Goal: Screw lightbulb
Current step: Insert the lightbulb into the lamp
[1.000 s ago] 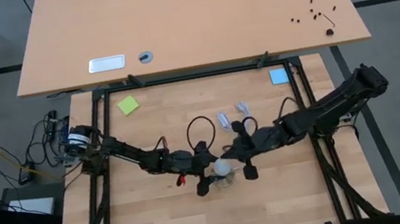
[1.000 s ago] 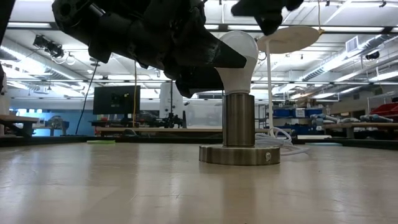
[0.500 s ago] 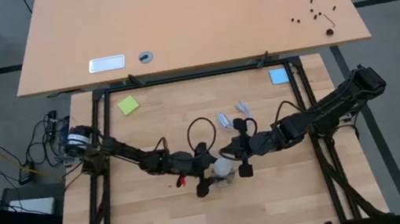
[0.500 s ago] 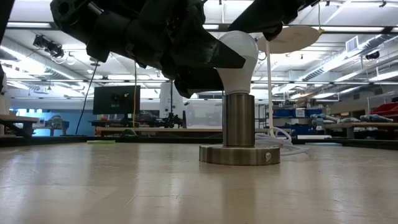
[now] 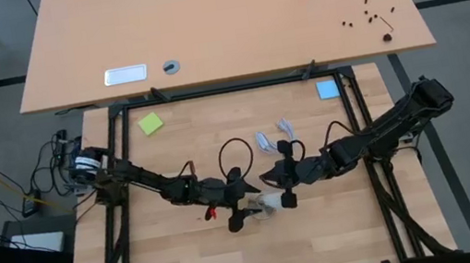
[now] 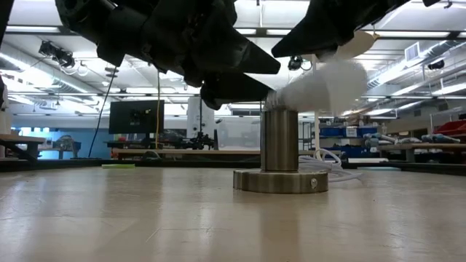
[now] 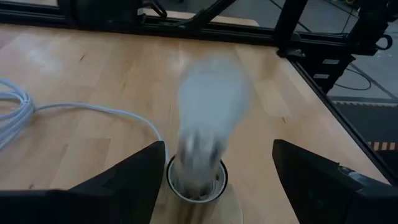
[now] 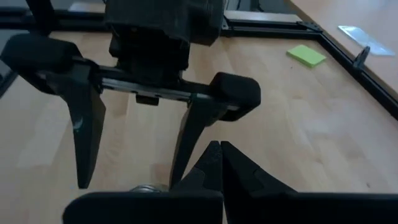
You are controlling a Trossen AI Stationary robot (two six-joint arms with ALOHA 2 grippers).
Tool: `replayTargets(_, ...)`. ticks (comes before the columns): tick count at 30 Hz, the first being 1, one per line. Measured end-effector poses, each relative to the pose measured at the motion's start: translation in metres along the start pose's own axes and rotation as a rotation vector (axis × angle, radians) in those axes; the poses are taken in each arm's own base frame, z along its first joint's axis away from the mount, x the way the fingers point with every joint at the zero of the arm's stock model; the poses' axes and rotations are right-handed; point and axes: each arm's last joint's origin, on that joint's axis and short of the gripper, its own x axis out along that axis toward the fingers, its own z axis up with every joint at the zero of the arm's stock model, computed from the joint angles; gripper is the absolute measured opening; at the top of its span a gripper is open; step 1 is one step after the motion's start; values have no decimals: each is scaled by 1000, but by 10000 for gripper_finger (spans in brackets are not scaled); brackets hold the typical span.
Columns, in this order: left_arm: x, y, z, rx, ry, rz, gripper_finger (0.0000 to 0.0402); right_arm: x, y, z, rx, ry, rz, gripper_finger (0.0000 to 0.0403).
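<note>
Lightbulb (image 6: 320,86) blurred, apparently tilted sideways off socket (image 6: 280,153), screw end down.

Overhead, table-level and two wrist views, all sharing the socket (image 6: 280,149).

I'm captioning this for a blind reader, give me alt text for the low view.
A white lightbulb, blurred, tips sideways out of a metal socket standing on the wooden table. Two dark robot arms hang just above it, with a workshop room behind.
</note>
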Motion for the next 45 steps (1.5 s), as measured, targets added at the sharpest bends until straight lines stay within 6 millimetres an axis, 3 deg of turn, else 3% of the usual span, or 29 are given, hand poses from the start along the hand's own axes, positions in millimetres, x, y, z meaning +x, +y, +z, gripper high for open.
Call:
replayTargets(6,0,-1,-1,3,2,5,304,-10,1,2,-8,-7,-23,2)
replayTargets(13,0,0,-3,6,28,15,304,-45,4,-4,104,126,74,35)
replayTargets(23,0,0,-4,5,33,16,304,-78,18,-54,142,678,148,192)
replayTargets(29,0,0,-4,5,32,17,304,-92,33,-59,209,777,246,290)
replayTargets(35,0,0,-4,5,30,17,303,-93,38,-70,141,824,173,333)
replayTargets(45,1,0,-4,5,33,18,303,-78,44,-89,-37,914,120,351)
